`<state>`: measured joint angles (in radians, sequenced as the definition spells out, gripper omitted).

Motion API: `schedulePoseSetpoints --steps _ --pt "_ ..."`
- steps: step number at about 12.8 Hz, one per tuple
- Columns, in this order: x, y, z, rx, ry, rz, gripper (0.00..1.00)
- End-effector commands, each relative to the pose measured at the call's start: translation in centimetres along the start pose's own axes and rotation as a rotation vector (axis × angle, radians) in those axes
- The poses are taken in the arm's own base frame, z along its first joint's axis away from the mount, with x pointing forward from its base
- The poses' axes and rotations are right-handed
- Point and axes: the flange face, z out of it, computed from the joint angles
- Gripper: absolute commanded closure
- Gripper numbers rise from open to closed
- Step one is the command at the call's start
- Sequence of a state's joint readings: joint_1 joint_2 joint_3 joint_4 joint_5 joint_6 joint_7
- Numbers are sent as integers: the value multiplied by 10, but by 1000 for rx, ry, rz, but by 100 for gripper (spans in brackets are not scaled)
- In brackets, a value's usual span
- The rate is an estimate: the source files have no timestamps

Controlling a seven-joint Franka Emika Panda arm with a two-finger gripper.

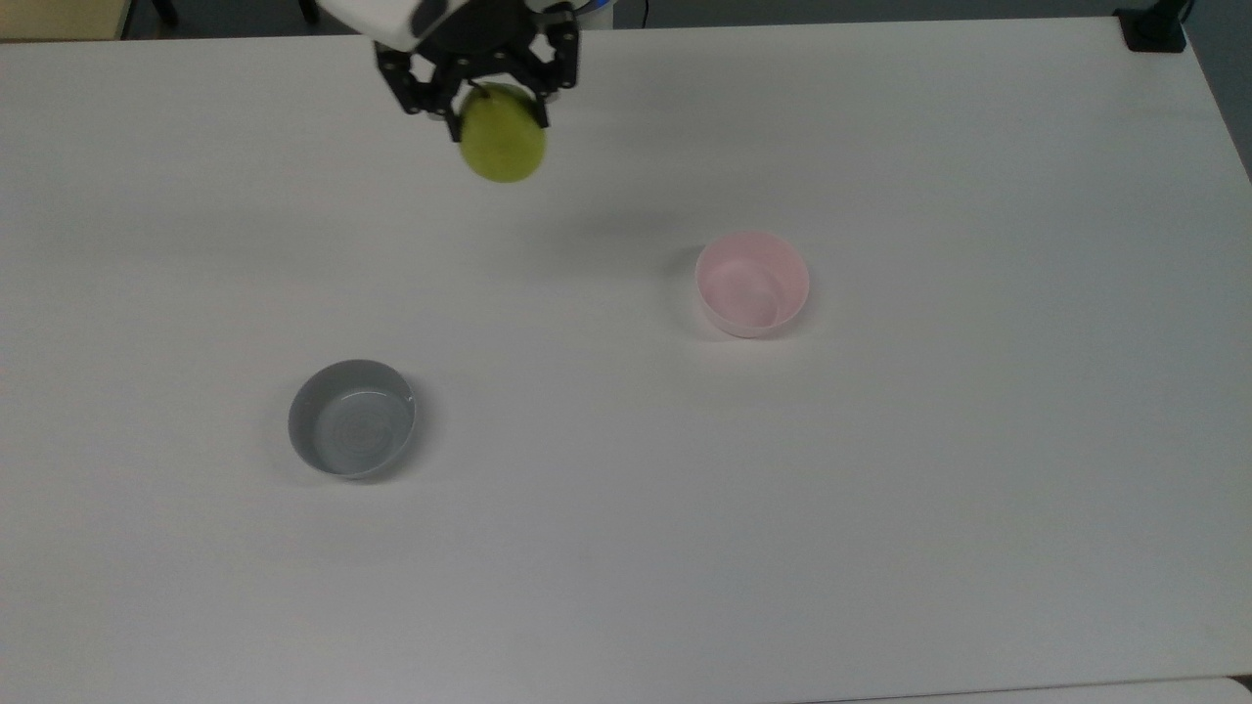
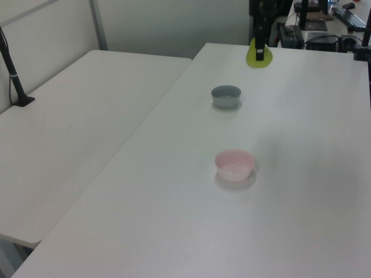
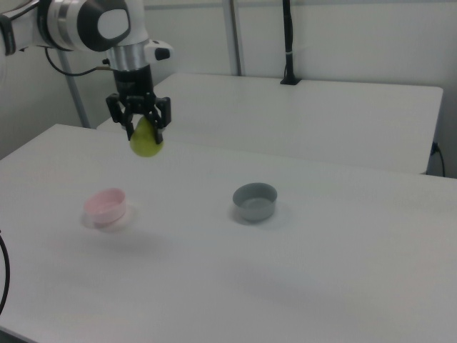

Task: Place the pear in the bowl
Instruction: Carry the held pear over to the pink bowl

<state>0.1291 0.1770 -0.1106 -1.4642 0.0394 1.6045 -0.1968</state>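
Above table [image 1: 880, 538], pear [image 1: 503, 145] hangs (stem up).

Pear [image 2: 258, 55]: yellow-green, held up in the air above the far end of the desk, near the left view's top edge.
Gripper [image 2: 260, 53]: dark, coming down from the top edge; its fingers [image 2: 261, 49] are clamped on the pear, one dark finger across its front.
Grey bowl [image 2: 225, 95]: upright on the desk, nearer the camera than the pear and a little toward the left view's left.
Pink bowl [image 2: 235, 165]: upright near the middle of the desk, well apart from the grey bowl.
Desk [image 2: 301, 174]: white, bare around both bowls.
Second table [image 2: 69, 127]: white, along the left view's left, with a dark post [image 2: 11, 69] standing at its far left edge.
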Motion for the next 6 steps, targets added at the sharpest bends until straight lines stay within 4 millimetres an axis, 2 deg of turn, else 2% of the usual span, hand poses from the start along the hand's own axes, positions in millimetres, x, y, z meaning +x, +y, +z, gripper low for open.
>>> schedulePoseSetpoints --steps 1,3,6 --pt "1 -66 19 46 -45 -12 80" --pt "6 -100 44 55 -45 -28 80" --pt "16 -142 92 50 2 -30 80"
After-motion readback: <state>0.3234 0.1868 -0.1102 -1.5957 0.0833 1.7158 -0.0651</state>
